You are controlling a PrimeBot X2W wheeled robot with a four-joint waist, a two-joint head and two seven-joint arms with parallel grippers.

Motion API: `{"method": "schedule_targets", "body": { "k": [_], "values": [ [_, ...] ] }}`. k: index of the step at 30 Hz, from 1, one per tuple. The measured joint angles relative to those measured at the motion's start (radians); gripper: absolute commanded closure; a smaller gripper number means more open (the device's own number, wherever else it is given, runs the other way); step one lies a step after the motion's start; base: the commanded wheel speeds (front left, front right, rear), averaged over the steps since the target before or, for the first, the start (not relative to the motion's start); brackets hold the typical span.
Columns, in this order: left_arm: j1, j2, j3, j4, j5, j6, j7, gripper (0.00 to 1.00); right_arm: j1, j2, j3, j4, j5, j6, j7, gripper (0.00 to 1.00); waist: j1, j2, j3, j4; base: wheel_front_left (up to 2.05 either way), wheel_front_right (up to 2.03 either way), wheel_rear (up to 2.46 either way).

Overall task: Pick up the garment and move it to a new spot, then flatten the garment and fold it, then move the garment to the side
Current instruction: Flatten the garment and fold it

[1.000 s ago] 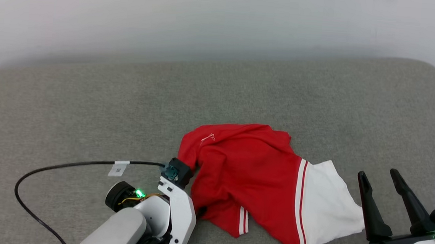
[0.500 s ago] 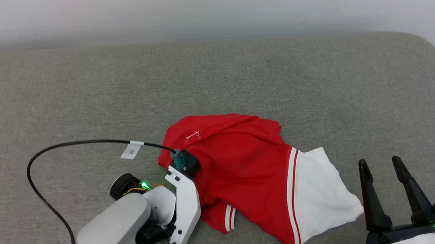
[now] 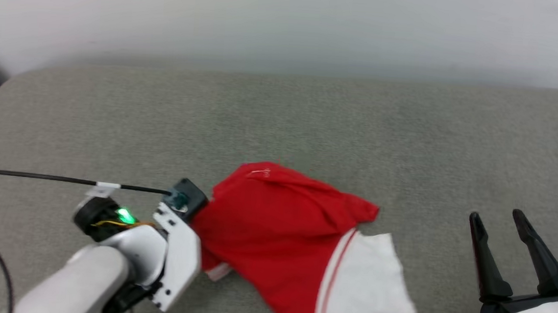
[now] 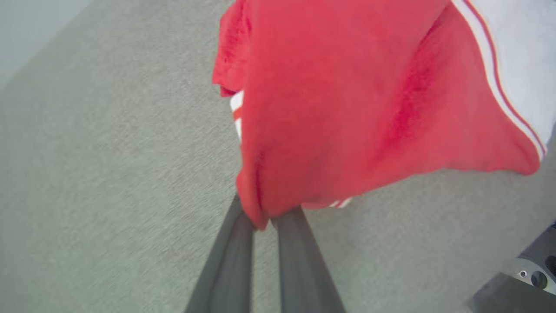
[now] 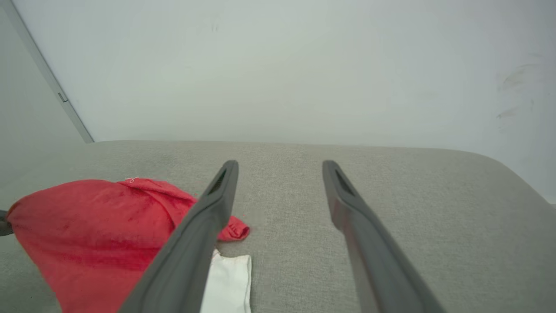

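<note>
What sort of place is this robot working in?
Probably a plain indoor test room, though that is a guess. A wide grey fabric-covered surface with rounded corners is backed by a bare white wall, and the left gripper pinches a red jersey with a white sleeve over it.

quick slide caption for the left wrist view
Left gripper shut on a bunched edge of the red garment, grey fabric surface beneath.
</note>
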Motion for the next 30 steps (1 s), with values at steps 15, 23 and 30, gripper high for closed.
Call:
{"method": "schedule_targets", "body": {
  "k": [15,23,30],
  "values": [
    [0.308,0.023,0.182,-0.007,-0.195,0.227,-0.147,0.00,-0.004,-0.001,0.011,-0.010,0.014,0.000,0.007,0.00,0.0000,0.0000,-0.008,0.044,0.00,0.00,0.00],
    [0.367,-0.031,0.268,-0.076,-0.179,0.301,-0.384,0.00,-0.005,-0.004,0.009,-0.001,0.019,0.000,0.016,0.00,-0.0001,0.0000,-0.044,0.039,0.00,0.00,0.00],
    [0.382,-0.031,0.328,-0.168,-0.129,0.375,-0.505,0.00,0.007,-0.004,0.005,-0.001,0.020,0.000,0.031,0.00,-0.0001,0.0000,-0.095,0.047,0.00,0.00,0.00]
  ]
}}
